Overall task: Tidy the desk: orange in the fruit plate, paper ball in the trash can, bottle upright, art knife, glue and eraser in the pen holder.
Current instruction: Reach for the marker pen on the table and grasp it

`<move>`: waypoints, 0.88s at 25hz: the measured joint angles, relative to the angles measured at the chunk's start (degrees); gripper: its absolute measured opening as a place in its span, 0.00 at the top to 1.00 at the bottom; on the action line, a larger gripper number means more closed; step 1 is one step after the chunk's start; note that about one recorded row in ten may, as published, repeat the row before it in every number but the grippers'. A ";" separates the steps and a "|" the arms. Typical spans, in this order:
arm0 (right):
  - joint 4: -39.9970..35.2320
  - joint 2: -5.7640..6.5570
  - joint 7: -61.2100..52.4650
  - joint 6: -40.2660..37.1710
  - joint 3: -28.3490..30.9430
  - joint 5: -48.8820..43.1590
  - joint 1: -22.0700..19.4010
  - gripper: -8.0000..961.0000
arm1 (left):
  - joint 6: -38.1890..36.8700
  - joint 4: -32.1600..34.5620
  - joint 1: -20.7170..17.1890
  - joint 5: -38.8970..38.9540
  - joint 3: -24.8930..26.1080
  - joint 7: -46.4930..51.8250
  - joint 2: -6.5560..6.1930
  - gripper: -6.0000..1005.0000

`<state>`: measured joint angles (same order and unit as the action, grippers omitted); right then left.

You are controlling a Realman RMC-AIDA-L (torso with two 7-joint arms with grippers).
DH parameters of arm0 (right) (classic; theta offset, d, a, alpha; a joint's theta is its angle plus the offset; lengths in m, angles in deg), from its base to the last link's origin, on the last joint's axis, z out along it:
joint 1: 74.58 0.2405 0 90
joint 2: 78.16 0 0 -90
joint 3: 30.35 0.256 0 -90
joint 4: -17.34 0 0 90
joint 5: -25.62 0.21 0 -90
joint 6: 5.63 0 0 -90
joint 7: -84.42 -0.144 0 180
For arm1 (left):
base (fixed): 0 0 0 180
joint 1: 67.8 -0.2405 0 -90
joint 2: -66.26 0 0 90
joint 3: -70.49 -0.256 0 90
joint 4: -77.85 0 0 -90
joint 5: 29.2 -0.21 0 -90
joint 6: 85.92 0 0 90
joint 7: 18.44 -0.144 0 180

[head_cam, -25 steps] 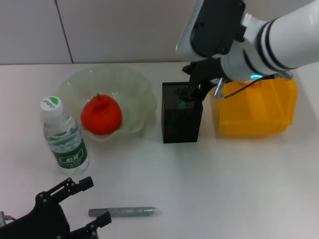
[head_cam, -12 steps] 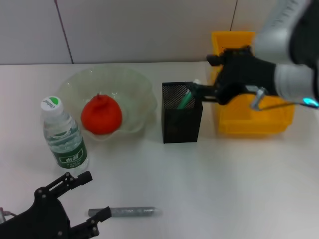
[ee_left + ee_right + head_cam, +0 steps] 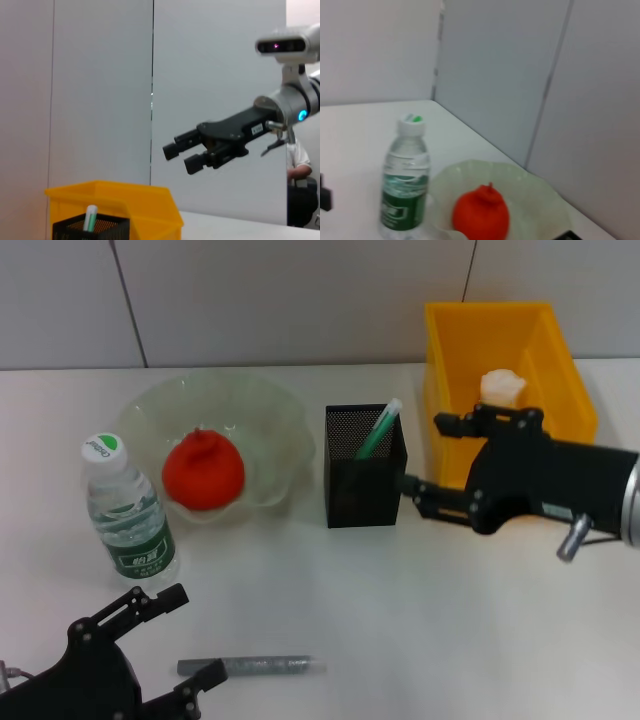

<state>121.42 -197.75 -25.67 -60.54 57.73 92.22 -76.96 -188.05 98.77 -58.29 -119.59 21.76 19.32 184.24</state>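
Squat red-orange orange (image 3: 203, 471), knobbed top

The left end effector (image 3: 170, 640) is cut off by the lower edge of the head view. The pen holder (image 3: 365, 467) hides the lower part of the green-and-white pen (image 3: 378, 431). The grey stick (image 3: 252, 666) on the worktop is glittery and pen-like.

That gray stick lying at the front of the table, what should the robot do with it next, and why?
Probably lower the open left gripper onto the gray glittery stick and grasp it. It lies flat beside that gripper, outside the black mesh pen holder. The open right gripper is empty.
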 joint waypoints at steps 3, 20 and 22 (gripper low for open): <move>-4.23 0.07 7.79 -4.06 4.51 10.84 -1.81 0.23 | -1.44 0.23 0.02 0.08 0.06 0.80 0.05 0.19; -62.35 1.07 53.04 -48.11 44.00 25.85 7.61 0.20 | -0.75 13.58 4.60 -2.98 -0.54 14.20 0.27 0.19; -63.46 0.66 53.95 -45.54 44.42 20.02 7.89 0.20 | -0.43 19.27 5.27 -6.68 -0.56 19.06 0.47 0.19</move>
<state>57.96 -197.09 28.28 -106.08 102.15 112.24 -69.07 -188.49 118.04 -53.02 -126.27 21.20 38.38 184.71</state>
